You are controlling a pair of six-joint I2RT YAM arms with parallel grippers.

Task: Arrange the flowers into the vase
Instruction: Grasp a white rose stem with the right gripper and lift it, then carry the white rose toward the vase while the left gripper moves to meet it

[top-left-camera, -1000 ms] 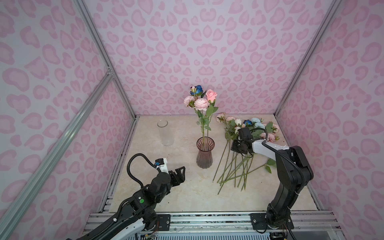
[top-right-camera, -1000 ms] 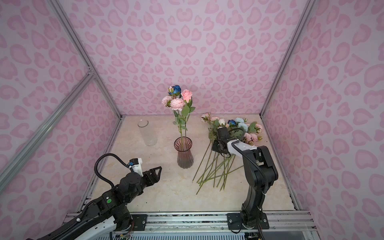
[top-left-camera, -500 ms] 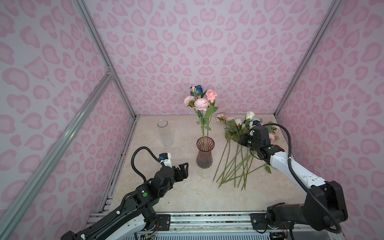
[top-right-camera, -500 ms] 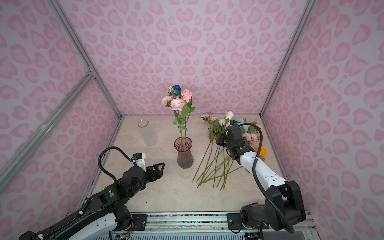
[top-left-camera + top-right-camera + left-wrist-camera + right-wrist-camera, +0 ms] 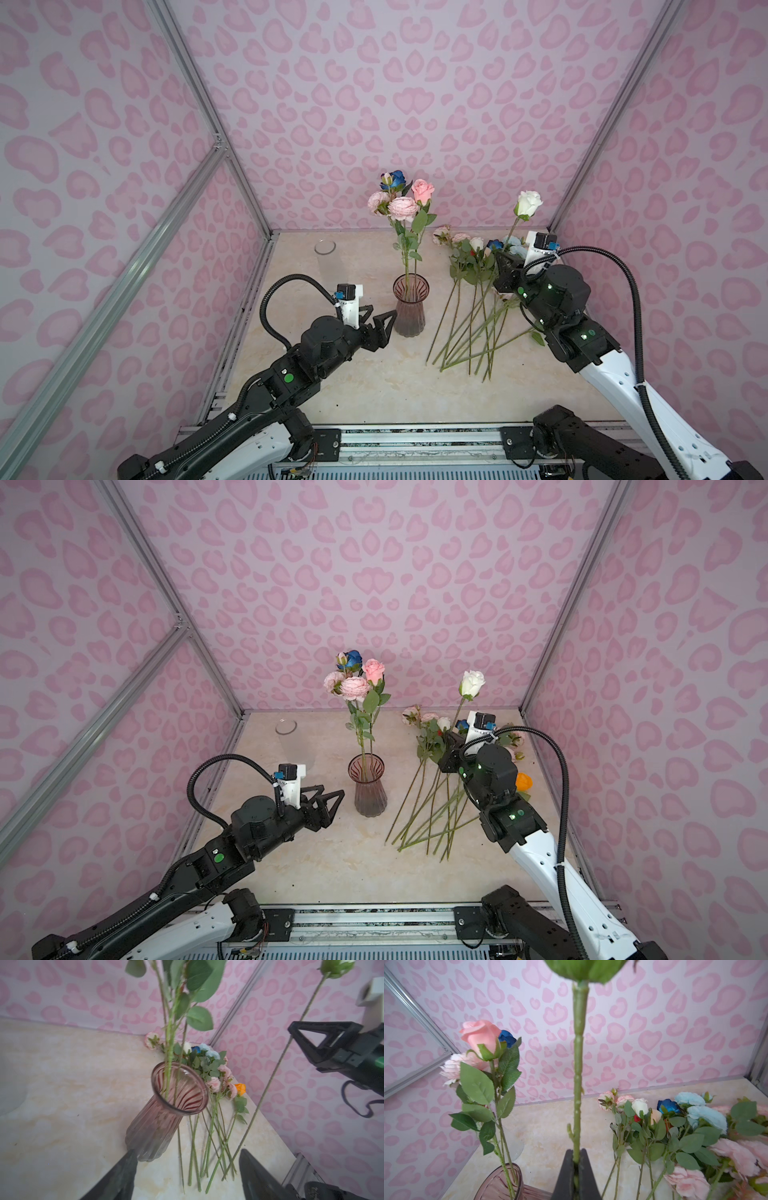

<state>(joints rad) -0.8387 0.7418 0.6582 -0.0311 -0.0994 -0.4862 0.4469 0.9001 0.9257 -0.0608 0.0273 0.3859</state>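
The pink ribbed glass vase (image 5: 409, 309) (image 5: 370, 791) stands mid-table with several flowers (image 5: 401, 201) in it, pink and dark blue. More flowers (image 5: 469, 299) (image 5: 432, 796) lie in a pile to its right. My right gripper (image 5: 500, 259) (image 5: 576, 1157) is shut on the stem of a white rose (image 5: 528, 203) (image 5: 473, 683), held up nearly upright over the pile. Its lower end reaches down among the stems (image 5: 223, 1178). My left gripper (image 5: 381, 315) (image 5: 188, 1153) is open and empty, raised beside the vase's left side (image 5: 158, 1122).
A clear drinking glass (image 5: 325, 255) (image 5: 289, 737) stands at the back left. Pink patterned walls with aluminium posts (image 5: 582, 166) close in the table on three sides. A metal rail (image 5: 415, 436) runs along the front edge.
My right gripper has raised the white rose out of the pile, and the bloom now stands higher. My left gripper has moved closer to the vase, its jaws a little narrower.
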